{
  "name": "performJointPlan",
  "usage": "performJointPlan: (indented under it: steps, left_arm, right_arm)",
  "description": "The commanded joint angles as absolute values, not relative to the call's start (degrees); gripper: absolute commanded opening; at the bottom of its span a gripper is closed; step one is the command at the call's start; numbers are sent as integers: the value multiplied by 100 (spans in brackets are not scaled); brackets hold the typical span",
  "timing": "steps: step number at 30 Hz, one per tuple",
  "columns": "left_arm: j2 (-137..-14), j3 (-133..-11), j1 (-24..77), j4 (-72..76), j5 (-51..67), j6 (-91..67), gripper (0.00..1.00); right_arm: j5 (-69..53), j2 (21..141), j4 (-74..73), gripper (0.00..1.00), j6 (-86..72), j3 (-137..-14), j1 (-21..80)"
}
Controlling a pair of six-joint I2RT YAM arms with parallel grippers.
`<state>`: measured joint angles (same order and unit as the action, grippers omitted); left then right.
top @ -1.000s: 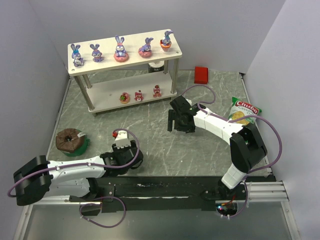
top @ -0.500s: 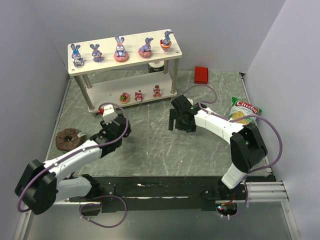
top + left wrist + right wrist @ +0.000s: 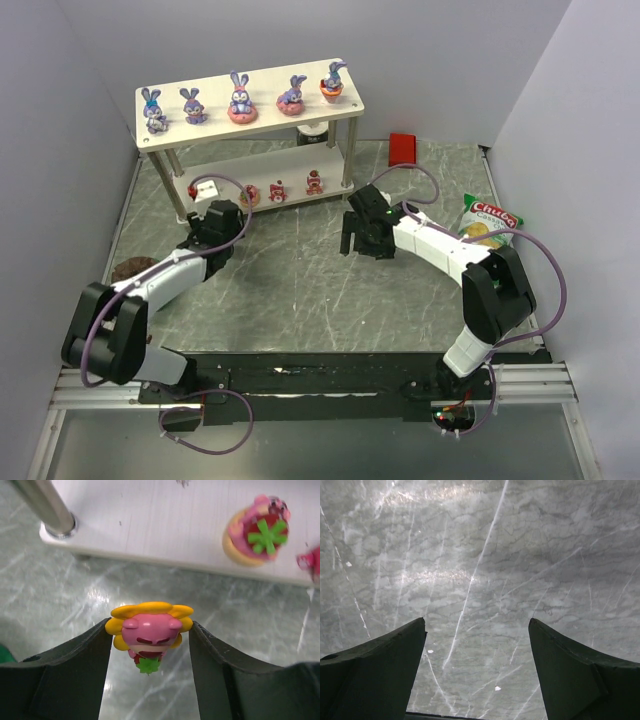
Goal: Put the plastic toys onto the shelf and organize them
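One legible label only, on the green snack bag (image 3: 490,222) — "Cassa…".

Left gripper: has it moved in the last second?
Yes. The left gripper, shut on a pink-and-yellow toy, has travelled away from the arm bases toward the shelf and is now at its lower board's left front corner.

Glossy, smooth moulded plastic is shown on the pink-and-yellow toy (image 3: 149,627). The shelf (image 3: 165,525) board is finished in matt, whitish wood-grain; its post (image 3: 42,502) is of polished silver metal. The table (image 3: 480,555) is surfaced with a veined grey marble pattern and a sheen. Dark, matt plastic is seen on the fingers (image 3: 65,680) of the left gripper (image 3: 149,635).
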<state>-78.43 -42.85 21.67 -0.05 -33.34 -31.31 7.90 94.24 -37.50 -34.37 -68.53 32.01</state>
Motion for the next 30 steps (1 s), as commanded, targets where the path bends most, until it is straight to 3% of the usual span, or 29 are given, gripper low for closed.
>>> performJointPlan:
  steps: [1, 30]
  left_arm:
    - [-8138, -4658, 1882, 685, -3199, -2453, 48]
    - [-9052, -5044, 1037, 1600, -2584, -2074, 46]
  right_arm:
    - [782, 9343, -3612, 90, -3358, -7180, 3094]
    - [712, 9501, -3516, 89, -3331, -7295, 2892]
